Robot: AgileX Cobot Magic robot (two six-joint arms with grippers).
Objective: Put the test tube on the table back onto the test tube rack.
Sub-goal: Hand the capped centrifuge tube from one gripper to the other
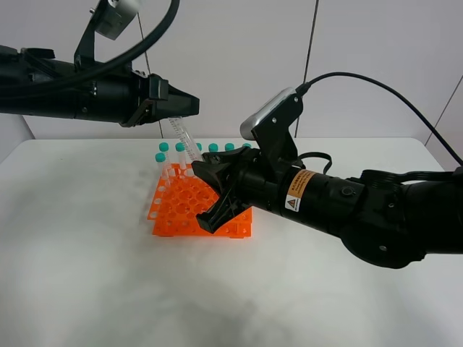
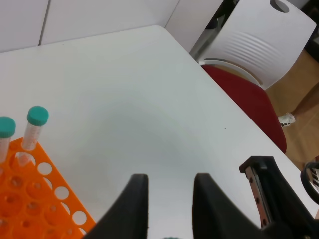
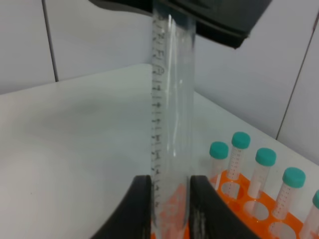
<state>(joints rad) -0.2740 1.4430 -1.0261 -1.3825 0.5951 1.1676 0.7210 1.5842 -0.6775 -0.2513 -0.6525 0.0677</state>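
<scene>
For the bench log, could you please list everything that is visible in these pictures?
table: one, white, under everything.
test tube rack: one, orange, on the table.
capped tubes: seven, clear with teal caps, standing in the rack's far holes.
test tube: one, clear with printed graduations, tilted in the air, gripped at its upper end and lower down.
chair: one, white back and red seat, beside the table.
left gripper: one, black, shut on the test tube's upper end.
right gripper: one, black, shut on its lower part.
</scene>
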